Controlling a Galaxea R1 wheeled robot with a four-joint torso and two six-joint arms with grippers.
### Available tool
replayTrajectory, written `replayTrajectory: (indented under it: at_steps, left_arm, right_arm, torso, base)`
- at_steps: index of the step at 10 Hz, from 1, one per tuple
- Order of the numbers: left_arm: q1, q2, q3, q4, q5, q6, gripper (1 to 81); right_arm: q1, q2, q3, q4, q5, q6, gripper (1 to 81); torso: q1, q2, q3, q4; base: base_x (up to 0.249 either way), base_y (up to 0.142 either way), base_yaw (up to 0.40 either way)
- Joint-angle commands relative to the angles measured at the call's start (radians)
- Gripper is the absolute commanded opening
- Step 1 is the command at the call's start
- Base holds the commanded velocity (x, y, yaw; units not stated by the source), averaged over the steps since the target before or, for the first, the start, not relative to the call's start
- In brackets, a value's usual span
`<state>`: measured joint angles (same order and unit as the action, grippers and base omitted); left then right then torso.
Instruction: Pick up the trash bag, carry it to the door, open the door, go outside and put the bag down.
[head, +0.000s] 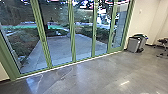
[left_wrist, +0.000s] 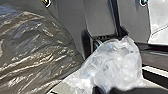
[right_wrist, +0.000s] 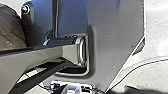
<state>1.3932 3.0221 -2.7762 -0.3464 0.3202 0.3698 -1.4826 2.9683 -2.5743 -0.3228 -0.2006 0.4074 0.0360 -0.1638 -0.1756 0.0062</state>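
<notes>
Green-framed glass doors (head: 72, 32): ahead | dark, glossy plastic trash bag (left_wrist: 32, 52): beside robot's base | crumpled translucent plastic (left_wrist: 115, 62): near bag | left hand, right hand: cannot tell grip

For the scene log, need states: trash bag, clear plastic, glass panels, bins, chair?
Trash bag: bulging, wrinkled
Clear plastic: bunched up
Green-framed glass panels: shut
Front grey bin: upright
Bin behind it: upright, partly hidden
Chair: upright, cut off by the picture's edge
</notes>
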Motion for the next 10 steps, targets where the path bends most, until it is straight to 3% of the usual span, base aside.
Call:
replayTrajectory:
  at_steps: [1, 10]
  left_arm:
    - [-0.056, -0.003, -0.002, -0.002, 0.082, 0.006, 1.0]
    - [-0.056, -0.006, -0.003, 0.000, 0.083, 0.005, 1.0]
  right_arm:
    - [0.046, 0.005, 0.003, -0.006, -0.056, -0.004, 81.1]
    - [0.047, 0.017, -0.004, -0.015, -0.057, -0.004, 81.1]
  torso:
    - [0.000, 0.000, 0.000, 0.000]
    - [0.000, 0.000, 0.000, 0.000]
  base:
    - [0.000, 0.000, -0.337]
    - [0.000, 0.000, -0.293]
